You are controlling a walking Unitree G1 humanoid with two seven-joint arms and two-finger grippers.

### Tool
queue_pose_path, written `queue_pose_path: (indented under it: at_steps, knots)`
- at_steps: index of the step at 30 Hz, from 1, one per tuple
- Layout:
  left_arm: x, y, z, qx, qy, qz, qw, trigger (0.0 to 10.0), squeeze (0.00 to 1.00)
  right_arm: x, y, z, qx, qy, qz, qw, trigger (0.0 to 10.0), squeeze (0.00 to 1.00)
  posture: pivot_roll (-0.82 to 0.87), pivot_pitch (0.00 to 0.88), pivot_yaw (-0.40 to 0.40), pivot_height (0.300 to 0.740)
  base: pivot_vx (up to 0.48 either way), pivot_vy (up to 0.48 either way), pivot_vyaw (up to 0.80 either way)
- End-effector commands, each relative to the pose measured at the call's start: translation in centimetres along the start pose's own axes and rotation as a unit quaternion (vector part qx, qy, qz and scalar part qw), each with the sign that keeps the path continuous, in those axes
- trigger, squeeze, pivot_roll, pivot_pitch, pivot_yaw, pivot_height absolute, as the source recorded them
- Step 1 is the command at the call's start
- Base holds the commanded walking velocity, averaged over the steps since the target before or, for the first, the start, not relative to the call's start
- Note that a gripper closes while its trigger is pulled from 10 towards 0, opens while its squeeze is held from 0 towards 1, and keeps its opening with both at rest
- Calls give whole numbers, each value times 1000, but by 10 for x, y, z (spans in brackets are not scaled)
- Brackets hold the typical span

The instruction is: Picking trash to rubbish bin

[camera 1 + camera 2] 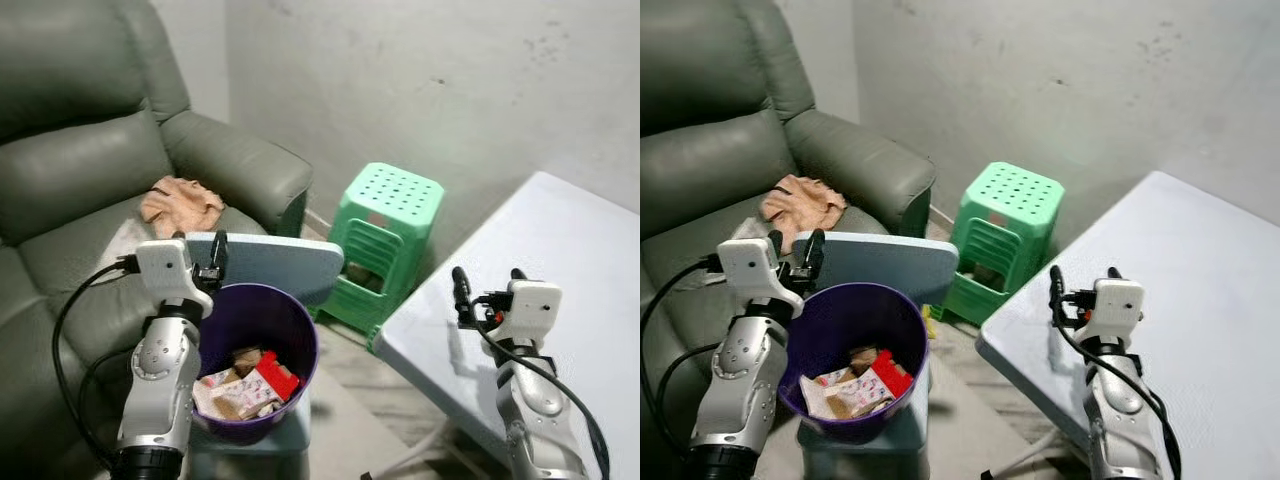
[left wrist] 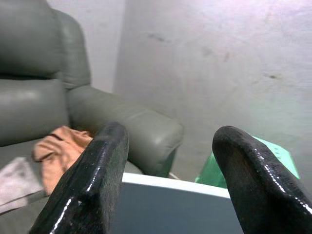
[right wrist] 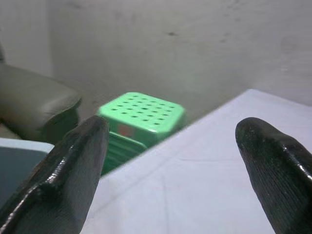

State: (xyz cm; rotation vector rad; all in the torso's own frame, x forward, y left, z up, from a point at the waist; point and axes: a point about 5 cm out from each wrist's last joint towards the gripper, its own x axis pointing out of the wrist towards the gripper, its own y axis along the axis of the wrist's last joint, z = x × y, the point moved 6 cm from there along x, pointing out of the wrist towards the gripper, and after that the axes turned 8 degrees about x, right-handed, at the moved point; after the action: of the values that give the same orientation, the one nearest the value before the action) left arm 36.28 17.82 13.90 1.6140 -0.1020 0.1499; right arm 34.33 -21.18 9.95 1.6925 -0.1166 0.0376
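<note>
Below the head camera, the purple bin [image 1: 255, 345] sits on a low grey stand, just in front of the sofa [image 1: 90, 180]. Several wrappers [image 1: 245, 385] already lie in its bottom, red and white packets, so part of the job looks done.

Left gripper [image 1: 200, 255] hovers above the bin's far rim, fingers spread wide, nothing held. Right gripper [image 1: 487, 287] hovers over the near edge of the white table [image 1: 570, 260], fingers also wide apart, empty.

A grey-blue panel [image 1: 275, 262] stands behind the bin, probably a lid or board; can't tell which from these angles.

Remaining work: no loose trash is obvious on the table surface within view. A peach cloth [image 1: 180, 205] lies crumpled on the sofa seat, with a pale grey scrap just beside it [image 2: 14, 180]; either might be a candidate, though the cloth looks more like laundry than rubbish. Something brownish sits inside the green stool [image 1: 385, 235]; too small to identify.

Judgement: mostly done here, needs a fresh target search.
</note>
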Motion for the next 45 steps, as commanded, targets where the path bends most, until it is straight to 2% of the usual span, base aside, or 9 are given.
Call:
queue_pose_path:
  at_steps: [1,6,17,32,35,45]
  knots:
    - [1,0,4,-2,-5,-2,1000,10000,0,1,6,3,-4,-2,6,1000,10000,0,88,0,-99,740,0,0,-788]
    - [1,1,5,11,-12,0,1000,10000,0,1,6,3,-3,-3,5,1000,10000,0,88,0,-101,740,0,0,-788]
    - [2,1,5,-8,-6,0,1000,10000,0,1,6,3,-3,-3,5,1000,10000,0,87,0,-101,740,0,0,-788]
    - [2,0,10,15,-26,-8,1000,10000,0,1,6,5,1,-14,7,1000,10000,0,81,0,-75,740,0,0,-788]
    - [4,0,13,18,-34,-11,999,10000,0,0,7,8,5,-30,13,999,10000,0,76,0,-65,740,0,0,-363]
    - [7,-2,23,19,-54,-20,998,10000,0,-6,5,2,14,-41,18,999,10000,0,45,0,-18,740,0,0,0]
